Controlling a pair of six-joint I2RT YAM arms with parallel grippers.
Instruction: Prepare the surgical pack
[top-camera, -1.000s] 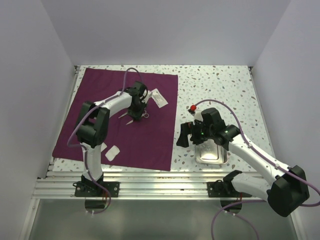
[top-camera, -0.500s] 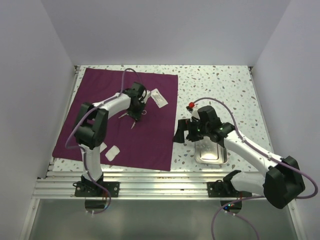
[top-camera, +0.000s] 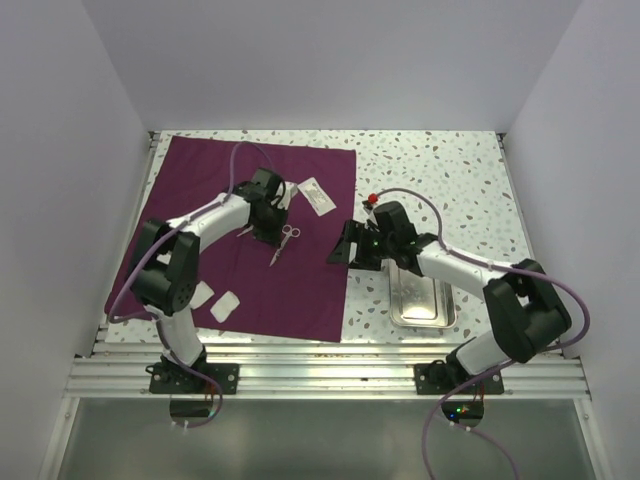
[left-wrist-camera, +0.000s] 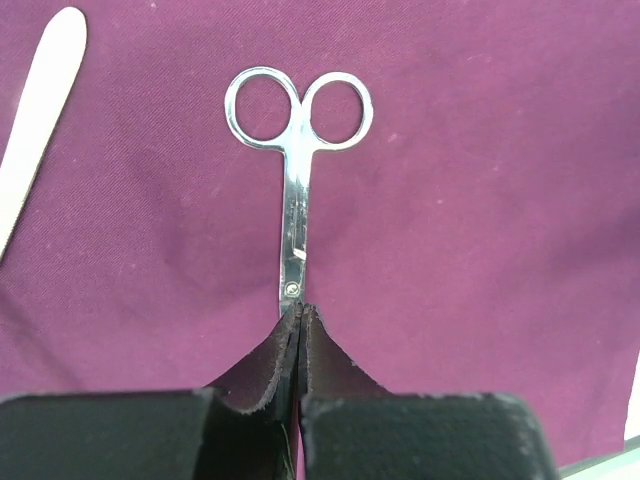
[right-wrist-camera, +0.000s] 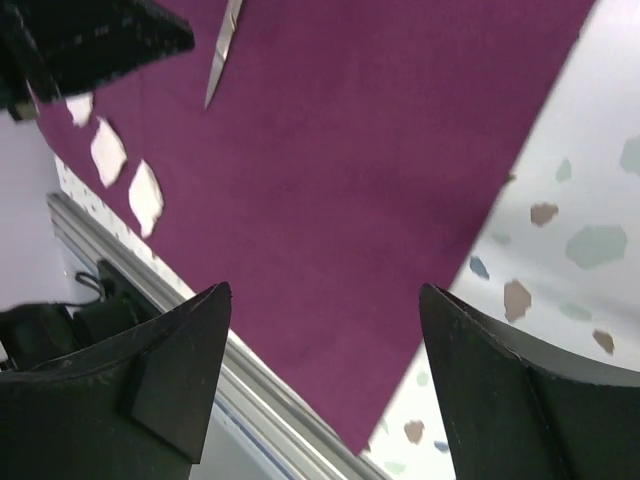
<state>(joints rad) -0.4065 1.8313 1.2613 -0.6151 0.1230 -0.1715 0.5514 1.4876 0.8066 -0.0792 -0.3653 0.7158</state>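
Maroon cloth (top-camera: 300, 290) edge under spread right pincer (top-camera: 345, 250); scissors (top-camera: 281, 243) seemingly pinched, mid-cloth.

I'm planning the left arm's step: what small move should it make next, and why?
Probably open the left hand and lower it around the scissors: its fingers look shut over the blades, while the scissors lie flat on the maroon cloth, seemingly ungripped.

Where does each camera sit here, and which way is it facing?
Top external: above and behind the robot, looking down on the table, maroon cloth and tray; both arms show.
Left wrist: on the left arm, looking down at scissors on the cloth; shut left claw shows.
Right wrist: over the cloth's right edge, facing the near rail; open right claw shows.
Shared: top and right wrist both see the white pads.
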